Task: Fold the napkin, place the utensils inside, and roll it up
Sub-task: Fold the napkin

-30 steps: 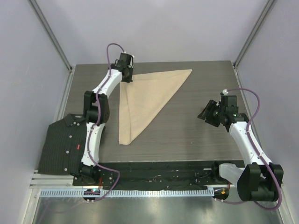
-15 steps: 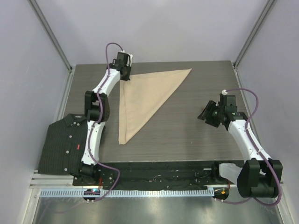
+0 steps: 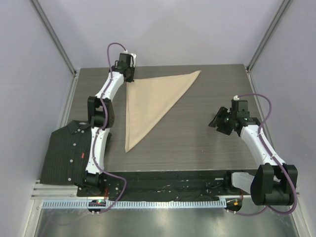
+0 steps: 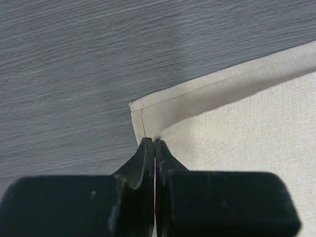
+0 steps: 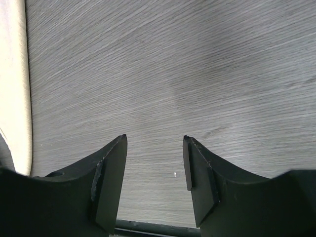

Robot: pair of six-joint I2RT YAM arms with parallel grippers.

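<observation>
Two layers of the napkin [image 3: 148, 103] lie as a triangle on the table [image 3: 197, 143], far-left of centre. The left gripper [image 4: 154, 142] is clenched on the upper layer's far corner, just short of the lower one. Folding is in hand, I'd say; next, square the corners and release. The right gripper [image 5: 154, 138] hangs spread and empty, well apart.

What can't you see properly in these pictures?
Utensils: none shows in any view, so where they lie is unknown.
Left fingers, left wrist view: shut at the napkin's corner; their own tips hide whether cloth is pinched.
Same corner, top view: too small, and the left arm covers it.
Napkin, right wrist view: only a strip, cut off by the left edge.
Dark shirt, top view: the same arm crosses part of it.
</observation>
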